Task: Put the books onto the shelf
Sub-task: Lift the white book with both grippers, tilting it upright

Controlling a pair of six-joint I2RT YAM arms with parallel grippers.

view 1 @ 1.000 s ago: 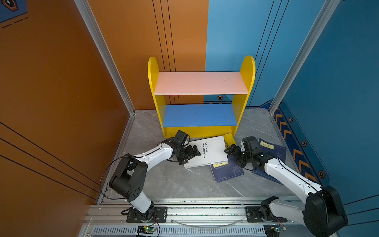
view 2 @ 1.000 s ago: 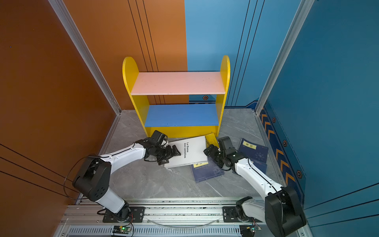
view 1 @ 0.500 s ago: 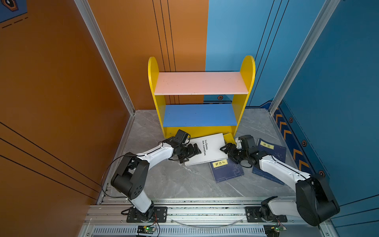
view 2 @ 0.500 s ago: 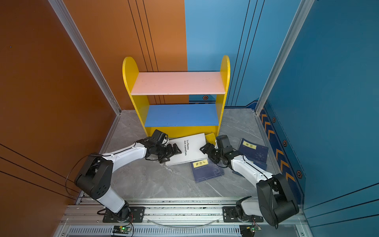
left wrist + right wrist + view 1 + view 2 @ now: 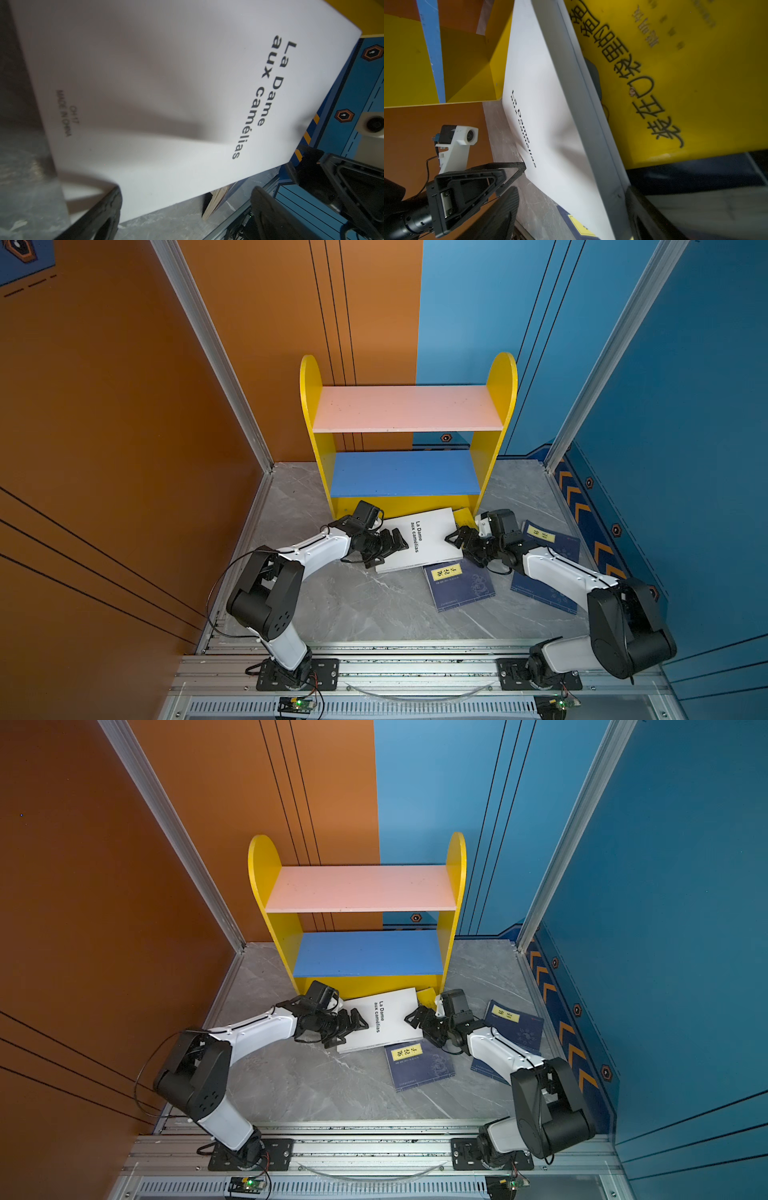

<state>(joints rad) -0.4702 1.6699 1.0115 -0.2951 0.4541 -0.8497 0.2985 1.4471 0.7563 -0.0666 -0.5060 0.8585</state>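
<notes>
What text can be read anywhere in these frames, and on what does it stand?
"La Dame aux camélias": white book cover.
"MADE IN CHINA": same cover, faint.
Yellow book: black Chinese characters, blurred, unread.
Navy book and second navy book: yellow labels, characters too small.

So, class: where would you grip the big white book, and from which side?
Likely the white book's right edge, from the robot's right. That edge rests raised on the yellow book, which leaves room to slip underneath. Thin and wide, it suits an edge pinch.
</notes>
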